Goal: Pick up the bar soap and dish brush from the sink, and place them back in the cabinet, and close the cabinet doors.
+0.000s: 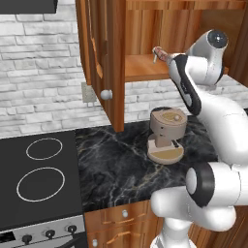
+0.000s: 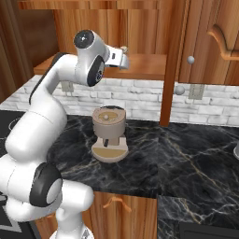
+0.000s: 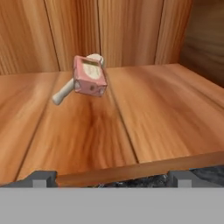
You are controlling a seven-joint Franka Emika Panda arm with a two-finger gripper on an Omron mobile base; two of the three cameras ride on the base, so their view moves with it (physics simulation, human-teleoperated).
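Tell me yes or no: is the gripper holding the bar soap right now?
No. In the hand view the bar soap lies on the cabinet shelf against the dish brush, well beyond the open fingertips.

A small pinkish-orange rectangular bar soap with a paler face [image 3: 90, 76] stood tilted on the shelf of the reddish-brown wooden wall cabinet [image 3: 144, 105], touching a cream-headed dish brush with a thin pale handle [image 3: 64, 91] lying behind it. The tall arched-panel cabinet doors [image 1: 104, 58] stood open.

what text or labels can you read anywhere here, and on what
None can be read.
The bar soap has a paler panel on its face, too blurred to show any lettering.
The stove knobs carry no legible marks.
The coffee machine shows no brand.
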